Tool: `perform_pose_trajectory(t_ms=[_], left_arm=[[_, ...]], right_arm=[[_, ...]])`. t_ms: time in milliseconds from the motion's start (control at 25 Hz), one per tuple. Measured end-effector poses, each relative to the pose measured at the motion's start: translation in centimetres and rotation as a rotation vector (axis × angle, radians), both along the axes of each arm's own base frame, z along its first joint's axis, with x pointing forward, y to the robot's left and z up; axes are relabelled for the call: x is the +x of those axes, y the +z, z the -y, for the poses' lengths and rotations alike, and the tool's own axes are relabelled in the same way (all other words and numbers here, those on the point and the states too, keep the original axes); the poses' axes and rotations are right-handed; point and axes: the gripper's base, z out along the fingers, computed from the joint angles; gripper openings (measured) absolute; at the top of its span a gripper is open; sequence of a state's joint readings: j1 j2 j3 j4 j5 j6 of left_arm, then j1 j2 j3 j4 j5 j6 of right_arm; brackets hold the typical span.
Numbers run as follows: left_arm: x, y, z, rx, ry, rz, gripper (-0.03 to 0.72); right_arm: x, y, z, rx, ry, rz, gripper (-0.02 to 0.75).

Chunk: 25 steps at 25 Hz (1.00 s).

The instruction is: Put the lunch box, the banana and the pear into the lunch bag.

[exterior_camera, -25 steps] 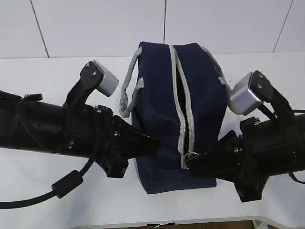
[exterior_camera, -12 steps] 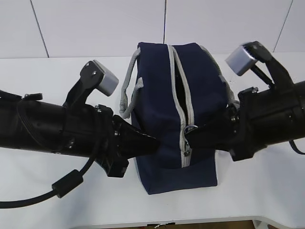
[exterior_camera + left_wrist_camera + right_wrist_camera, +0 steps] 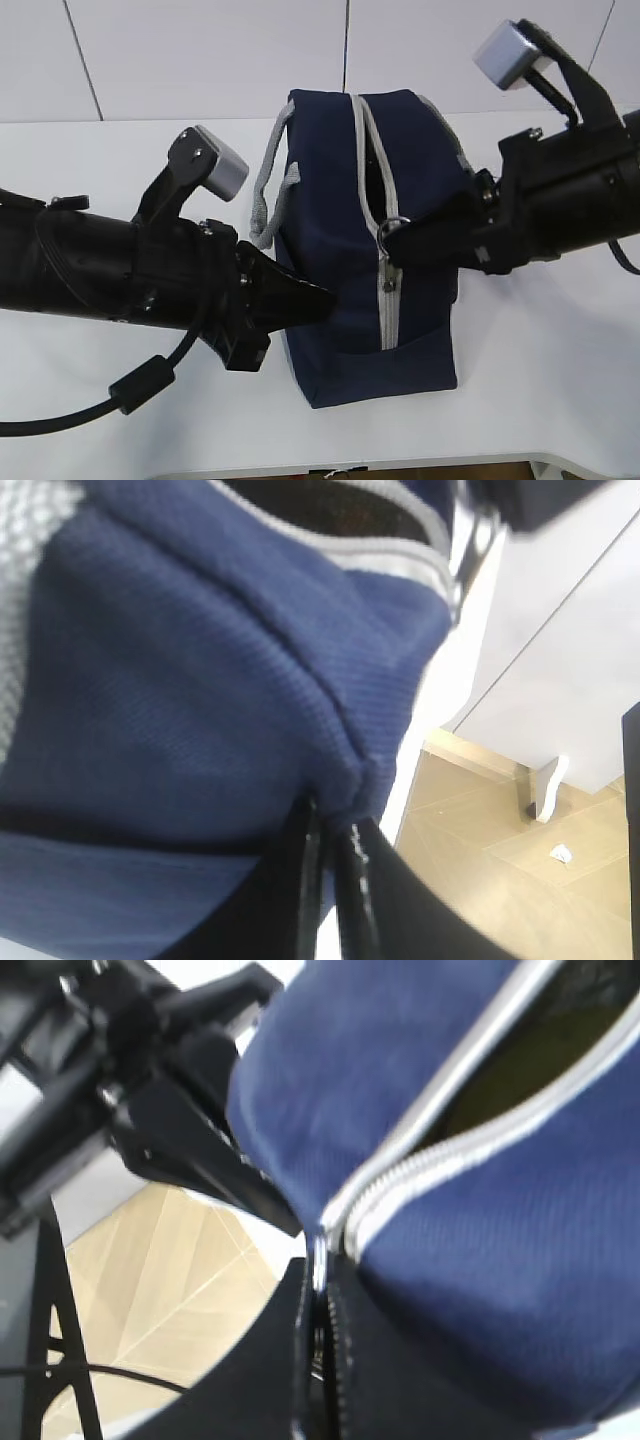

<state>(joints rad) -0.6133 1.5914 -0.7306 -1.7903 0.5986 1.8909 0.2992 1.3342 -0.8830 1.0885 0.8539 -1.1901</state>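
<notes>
I am risking the ring pull [image 3: 393, 226] slipping out of my right jaws [image 3: 397, 246], since the grip on it is thin and the zipper may snag where the fabric puckers; the bag [image 3: 330, 190] could also drag across the worktop [image 3: 90, 170] if my left jaws [image 3: 325, 298] lose their pinch on its side fabric. Both arms are reaching in low from opposite sides, both jaws narrow. The bag is standing mid-worktop, its zipper closed near me and gaping farther back. Box, banana and pear are not showing.
</notes>
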Motion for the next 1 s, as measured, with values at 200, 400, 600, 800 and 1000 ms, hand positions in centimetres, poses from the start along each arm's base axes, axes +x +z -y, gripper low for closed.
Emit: perform_pose_trajectory(t_ms=[200, 400, 600, 800, 1000], left_arm=[[0.0, 0.0, 0.0, 0.0, 0.0, 0.0, -0.015], [0.0, 0.0, 0.0, 0.0, 0.0, 0.0, -0.015], [0.0, 0.0, 0.0, -0.001, 0.002, -0.001, -0.015], [0.0, 0.0, 0.0, -0.002, 0.003, -0.002, -0.015], [0.0, 0.0, 0.0, -0.003, 0.003, -0.002, -0.015]], right_arm=[[0.4, 1.3, -0.1, 0.014, -0.01, 0.007, 0.018], [0.9, 2.8, -0.1, -0.001, -0.027, 0.013, 0.018], [1.3, 4.7, -0.2, 0.006, -0.04, 0.038, 0.018], [2.3, 5.5, -0.5, 0.016, -0.05, 0.038, 0.018], [3.7, 5.6, -0.9, 0.012, -0.056, 0.035, 0.018]])
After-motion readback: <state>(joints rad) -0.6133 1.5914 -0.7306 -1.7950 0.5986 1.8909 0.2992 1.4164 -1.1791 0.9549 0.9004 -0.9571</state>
